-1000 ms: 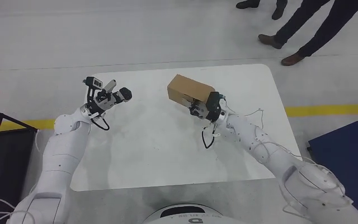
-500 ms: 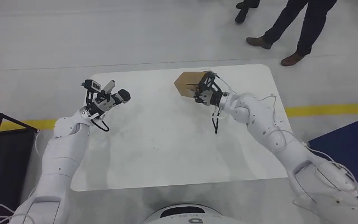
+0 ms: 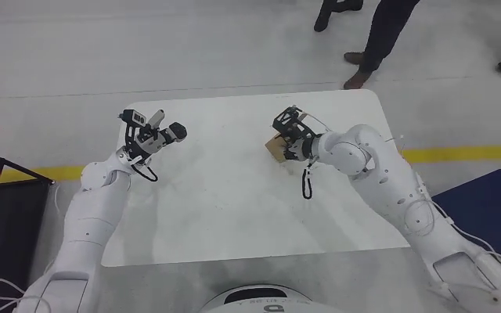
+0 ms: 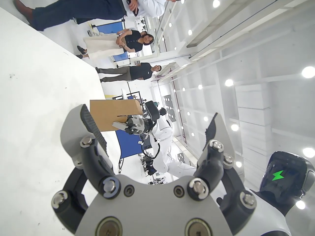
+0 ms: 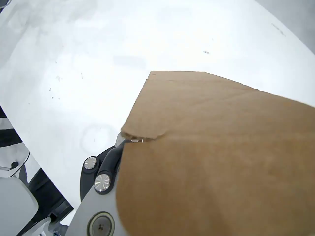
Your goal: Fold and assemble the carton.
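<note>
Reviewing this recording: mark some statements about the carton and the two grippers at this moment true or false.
1. The right gripper is shut on the brown cardboard carton. True.
2. The left gripper has its fingers clamped on the carton. False: the fingers are spread open and hold nothing.
3. The carton lies flat on the white table. False: the right gripper holds it up on edge.
4. The left gripper is at the table's left side, apart from the carton. True.
</note>
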`<state>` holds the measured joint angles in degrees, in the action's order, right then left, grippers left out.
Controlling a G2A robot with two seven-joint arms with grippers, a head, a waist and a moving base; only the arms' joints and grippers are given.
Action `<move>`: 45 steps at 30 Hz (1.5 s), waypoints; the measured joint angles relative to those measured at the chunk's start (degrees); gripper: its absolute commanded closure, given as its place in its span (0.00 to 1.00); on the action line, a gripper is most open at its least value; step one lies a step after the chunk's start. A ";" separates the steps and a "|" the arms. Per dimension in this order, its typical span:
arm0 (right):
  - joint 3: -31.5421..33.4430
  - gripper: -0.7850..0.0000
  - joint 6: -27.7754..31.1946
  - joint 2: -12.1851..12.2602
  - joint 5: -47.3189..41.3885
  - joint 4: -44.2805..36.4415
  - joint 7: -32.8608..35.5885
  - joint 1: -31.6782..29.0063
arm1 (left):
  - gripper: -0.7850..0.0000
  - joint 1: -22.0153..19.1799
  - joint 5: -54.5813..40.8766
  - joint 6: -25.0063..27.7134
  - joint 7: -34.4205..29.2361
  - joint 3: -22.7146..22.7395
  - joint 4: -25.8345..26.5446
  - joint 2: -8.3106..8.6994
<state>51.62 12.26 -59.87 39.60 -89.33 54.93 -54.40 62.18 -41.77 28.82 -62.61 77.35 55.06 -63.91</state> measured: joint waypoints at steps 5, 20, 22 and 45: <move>-1.25 1.00 1.49 -0.38 -2.82 1.45 2.97 -0.02 | 0.00 -0.29 0.00 -0.02 -0.28 -0.27 -0.45 -0.16; -1.81 0.41 1.54 -1.43 -4.49 2.31 -2.43 0.55 | 0.00 -0.87 -0.05 -0.07 -0.82 -0.43 -1.21 -0.47; -1.31 0.37 1.92 -1.47 -5.33 2.29 -3.95 0.26 | 0.00 -0.95 -0.14 -0.13 -0.96 -0.31 -1.32 -0.47; 12.56 0.25 27.71 -0.73 -3.15 22.31 -56.52 -9.47 | 0.00 -2.34 5.21 -3.29 -4.88 -6.36 -0.26 -1.78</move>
<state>64.19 39.97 -60.60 36.44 -67.02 -1.59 -63.87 59.84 -36.56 25.53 -67.50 70.99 54.80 -65.69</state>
